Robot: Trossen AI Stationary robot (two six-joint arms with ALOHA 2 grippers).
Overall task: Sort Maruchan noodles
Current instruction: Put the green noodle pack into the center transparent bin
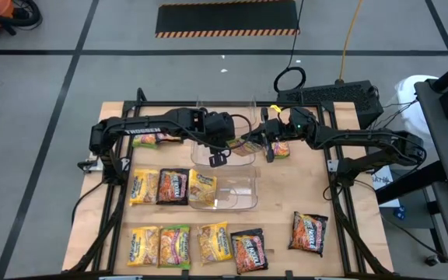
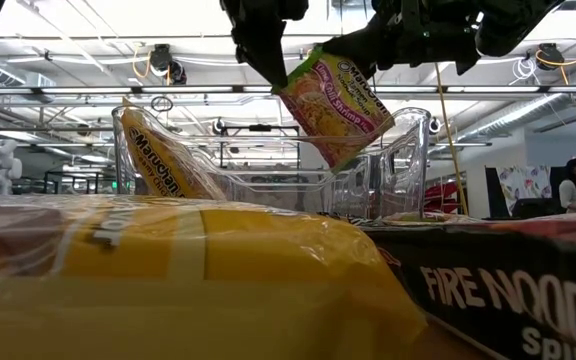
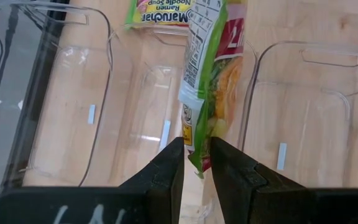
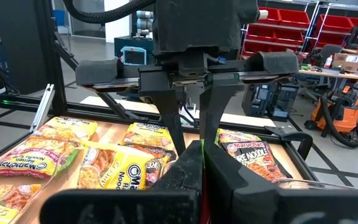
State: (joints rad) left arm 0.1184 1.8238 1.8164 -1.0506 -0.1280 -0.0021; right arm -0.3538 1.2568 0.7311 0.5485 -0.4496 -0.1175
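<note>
Above the clear plastic bin (image 1: pixel 222 152), green-yellow glossy ramen packet (image 2: pixel 334 105): pinched by shut right claw (image 4: pixel 202 163), left claw part open around its edge. Judged light, crinkly, slippery; best gripped at sealed edge.

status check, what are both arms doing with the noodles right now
Right gripper pinching one green-yellow packet, left gripper part open around it, mid-air above the clear bin. One yellow packet already leaning inside. Nothing in the way.

Noodle packets in rows on the table (image 1: pixel 348 187), bins behind them.
One packet (image 2: pixel 336 106) hangs between both grippers above the far bin (image 1: pixel 224 149); the near bin (image 1: pixel 236 190) sits right of three packets (image 1: pixel 172 187), with five more (image 1: pixel 201 245) in front.
</note>
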